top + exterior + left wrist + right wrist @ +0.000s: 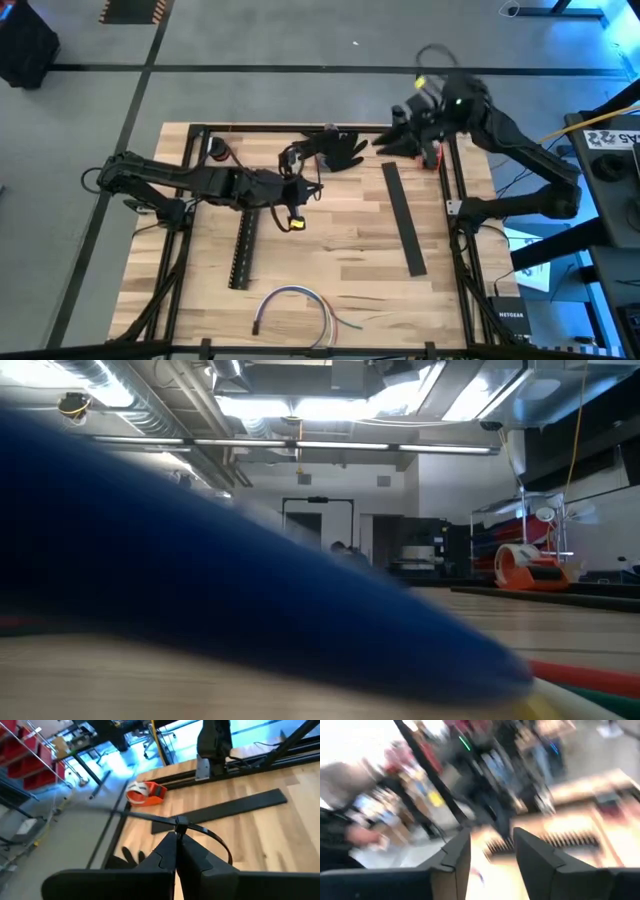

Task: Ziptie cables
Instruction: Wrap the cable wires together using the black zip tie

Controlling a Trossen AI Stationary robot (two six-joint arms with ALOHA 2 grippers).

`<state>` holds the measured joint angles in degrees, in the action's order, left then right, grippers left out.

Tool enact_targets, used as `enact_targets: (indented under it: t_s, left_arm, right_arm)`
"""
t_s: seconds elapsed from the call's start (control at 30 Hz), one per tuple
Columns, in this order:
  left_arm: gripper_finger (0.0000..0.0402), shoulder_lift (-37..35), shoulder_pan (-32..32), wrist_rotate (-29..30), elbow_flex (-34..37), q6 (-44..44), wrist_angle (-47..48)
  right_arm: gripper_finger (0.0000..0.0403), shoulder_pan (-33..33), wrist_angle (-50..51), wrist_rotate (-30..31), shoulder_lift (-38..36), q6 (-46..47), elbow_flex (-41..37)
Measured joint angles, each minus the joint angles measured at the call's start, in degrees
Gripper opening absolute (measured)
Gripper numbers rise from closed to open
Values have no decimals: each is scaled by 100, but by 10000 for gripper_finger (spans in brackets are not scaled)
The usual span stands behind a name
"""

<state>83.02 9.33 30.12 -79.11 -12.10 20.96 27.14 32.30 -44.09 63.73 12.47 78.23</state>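
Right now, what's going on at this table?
The left hand is shut on a looped zip tie, held over the middle of the table. The right hand, fingers apart and empty, is up at the far right corner. The cables lie loose in an arc at the near edge, not yet tied, beside the slotted channel.

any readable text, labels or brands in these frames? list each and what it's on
"NETGEAR", likely but small: on the dark box off the table's right edge, high view.
Partial print ending "AS": on the white panel at the right edge, high view; the rest is too blurred to read.
Low view and both wrist views: no legible text.
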Motion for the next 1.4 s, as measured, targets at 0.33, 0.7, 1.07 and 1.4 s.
enact_targets:
  t_s: [0.33, 0.7, 1.07, 1.4]
  left_arm:
    - [0, 376, 220, -445, -2, 1489, 655]
    - [0, 1842, 288, -803, 0, 3024, 1205]
    - [48, 2987, -59, -2094, 2, 3768, 1207]
    - [144, 2246, 17, -2873, -215, 4493, 1952]
  right_arm:
    - [147, -1480, 1217, 2321, -188, -1034, -1425]
    - [147, -2722, -1007, 2810, -160, -704, -3437]
    - [147, -3128, -995, 2915, -164, -663, -3449]
    - [147, -3130, -986, 2959, -162, -691, -3449]
